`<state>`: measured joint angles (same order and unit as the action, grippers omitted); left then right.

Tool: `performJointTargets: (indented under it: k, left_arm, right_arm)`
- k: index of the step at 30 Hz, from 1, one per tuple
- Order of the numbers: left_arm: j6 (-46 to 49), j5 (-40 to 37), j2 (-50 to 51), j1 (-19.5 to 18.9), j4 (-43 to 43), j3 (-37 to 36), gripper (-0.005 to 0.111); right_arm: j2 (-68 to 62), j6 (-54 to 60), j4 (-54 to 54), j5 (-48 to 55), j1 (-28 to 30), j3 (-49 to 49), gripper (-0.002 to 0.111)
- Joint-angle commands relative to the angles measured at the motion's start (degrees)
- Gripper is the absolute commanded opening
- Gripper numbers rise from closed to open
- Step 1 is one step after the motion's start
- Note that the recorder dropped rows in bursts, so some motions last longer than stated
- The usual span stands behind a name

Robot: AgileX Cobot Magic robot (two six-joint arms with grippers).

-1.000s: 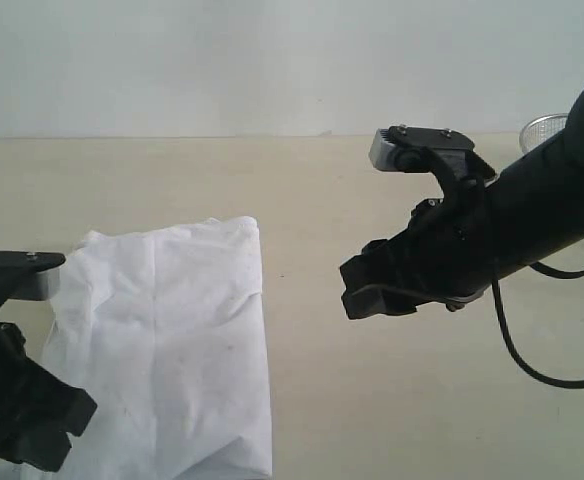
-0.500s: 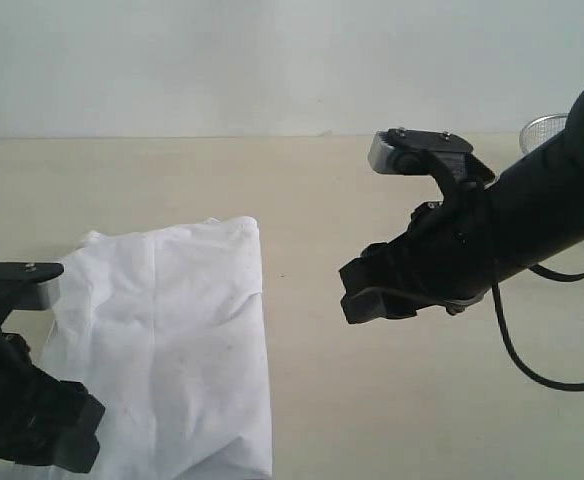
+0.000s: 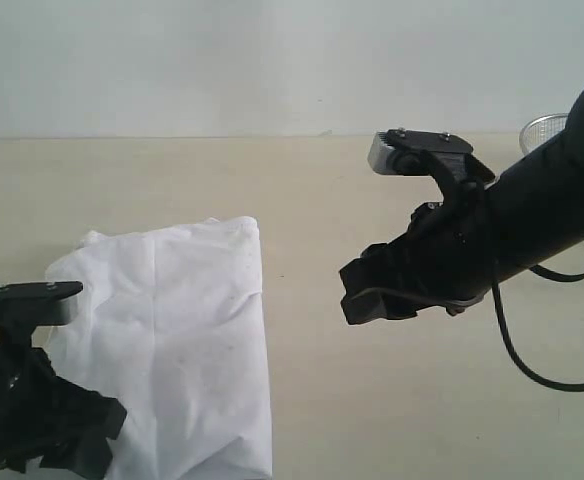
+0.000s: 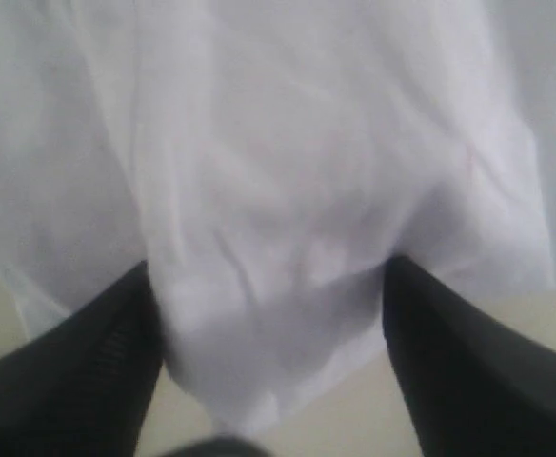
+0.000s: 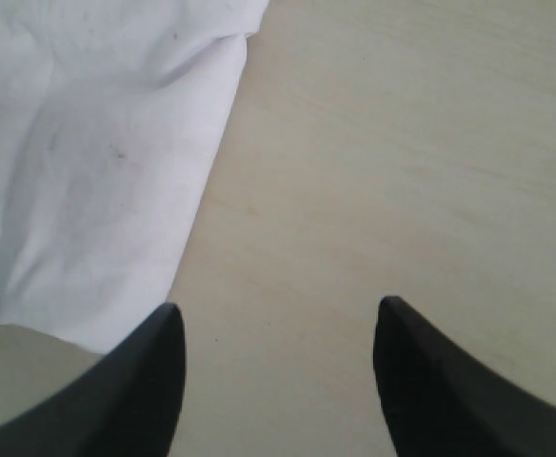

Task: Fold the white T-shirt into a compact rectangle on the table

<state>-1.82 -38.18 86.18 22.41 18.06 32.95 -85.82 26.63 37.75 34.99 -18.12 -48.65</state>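
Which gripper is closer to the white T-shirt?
Left. The left gripper, open, straddles an edge of the white T-shirt; the right gripper hangs open over the table beside it, apart.

We are counting one shirt, one table, one basket, and two grippers: a left gripper and a right gripper.

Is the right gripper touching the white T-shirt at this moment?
Apart. The exterior view shows the right gripper with bare table between it and the white T-shirt.
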Motion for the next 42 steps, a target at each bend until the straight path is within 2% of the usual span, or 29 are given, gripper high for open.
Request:
performJointTargets:
  k: [1, 2, 4, 14, 25, 38, 40, 42]
  left_arm:
    - [0.74, 1.38, 0.28, -0.1, 1.03, -0.24, 0.038]
    - [0.74, 1.38, 0.28, -0.1, 1.03, -0.24, 0.022]
    - [1.82, 1.38, 0.28, -0.1, 0.77, -0.24, 0.005]
    - [0.55, -3.67, -4.14, -0.1, -3.05, 2.07, 0.005]
    - [-7.15, -7.74, -4.71, -0.1, -14.2, 2.94, 0.005]
    - [-7.42, -8.55, -4.71, -0.1, -14.89, 2.94, 0.005]
    - [-7.42, -8.41, -4.71, -0.1, -14.89, 2.94, 0.007]
    - [-7.42, -8.33, -4.71, -0.1, -14.89, 2.94, 0.016]
  right_arm:
    - [0.65, 0.71, 0.03, -0.27, 0.28, 0.14, 0.052]
    - [0.65, 0.71, 0.03, -0.27, 0.28, 0.14, 0.052]
    - [0.65, 0.71, 0.03, -0.27, 0.28, 0.14, 0.052]
    - [0.65, 1.04, 0.03, -0.27, 0.28, 0.14, 0.052]
    - [0.65, 1.04, 0.03, -0.05, 0.28, 0.14, 0.052]
    - [0.65, 1.26, 0.03, 0.08, 0.28, 0.14, 0.052]
    - [0.65, 1.26, 0.03, 0.08, 0.28, 0.14, 0.052]
    - [0.65, 1.26, 0.03, 0.08, 0.28, 0.14, 0.052]
